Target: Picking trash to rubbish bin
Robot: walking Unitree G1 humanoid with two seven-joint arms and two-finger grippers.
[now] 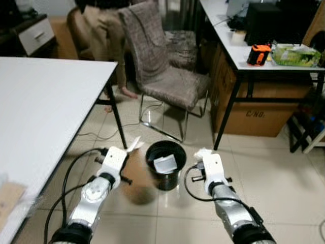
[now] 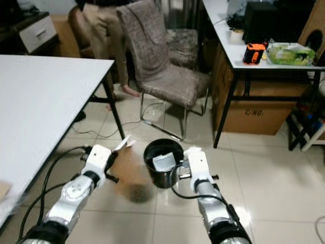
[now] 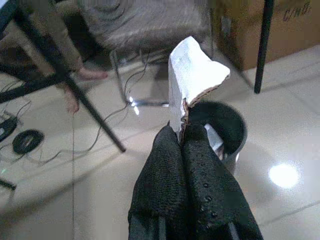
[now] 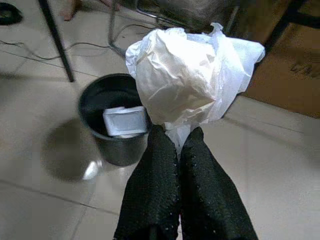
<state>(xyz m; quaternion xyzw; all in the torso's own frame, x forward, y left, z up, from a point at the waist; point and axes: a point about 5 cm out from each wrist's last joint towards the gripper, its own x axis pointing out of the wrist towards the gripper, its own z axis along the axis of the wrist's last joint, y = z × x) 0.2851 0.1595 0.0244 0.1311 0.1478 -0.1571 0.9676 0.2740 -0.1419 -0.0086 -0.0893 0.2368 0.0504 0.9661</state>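
A black round rubbish bin [image 1: 165, 163] stands on the tiled floor between my two arms, with a white piece of trash [image 4: 125, 121] lying inside. My left gripper [image 3: 181, 135] is shut on a torn scrap of cardboard [image 3: 192, 75], white on one face and brown on the other. It holds the scrap just left of the bin's rim [image 3: 237, 131]. My right gripper [image 4: 177, 136] is shut on a crumpled white plastic bag [image 4: 185, 80], held beside the bin's right side [image 1: 202, 153].
A white table [image 1: 40, 112] fills the left, its black leg [image 1: 118, 119] near the bin. Behind the bin are a grey fabric chair [image 1: 167, 76], a standing person's legs [image 1: 109, 30] and floor cables [image 1: 147, 109]. A desk [image 1: 244, 51] over a cardboard box [image 1: 259, 109] stands to the right.
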